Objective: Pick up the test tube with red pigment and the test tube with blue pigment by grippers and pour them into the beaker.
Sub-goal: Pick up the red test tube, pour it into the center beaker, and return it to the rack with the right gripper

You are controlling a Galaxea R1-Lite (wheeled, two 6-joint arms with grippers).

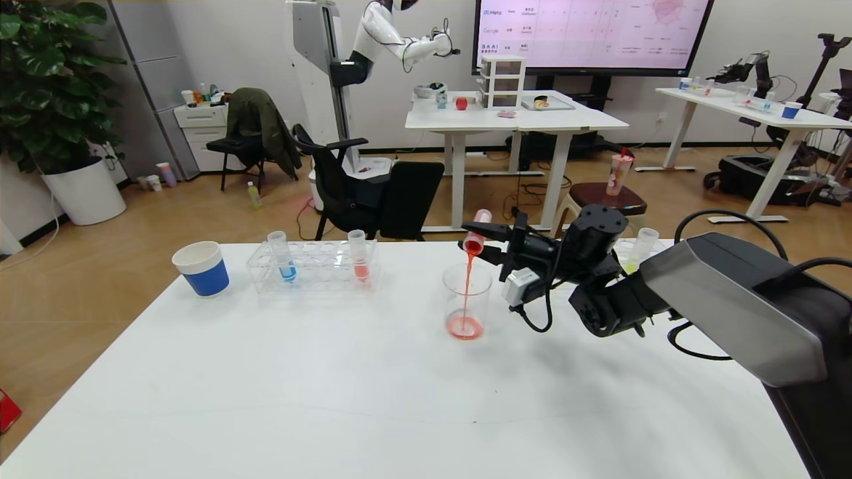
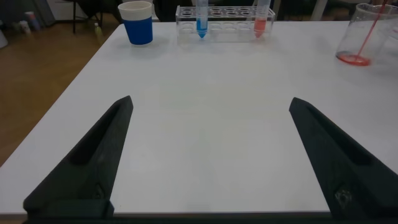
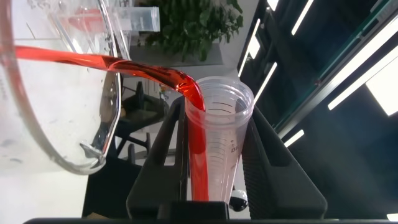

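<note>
Table (image 1: 373, 399): your near half lies bare.
Right gripper (image 1: 489, 243): clamps the test tube with red pigment (image 1: 475, 234), tipped over the beaker (image 1: 466, 301).
Left gripper (image 2: 205, 155): wide, holding nothing.

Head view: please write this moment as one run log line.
right gripper: shut on red test tube, tilted | red liquid streaming into beaker | blue test tube: in rack | left gripper: open, idle

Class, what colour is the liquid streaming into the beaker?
Vivid red, clearest in the right wrist view: liquid, beaker.
</note>
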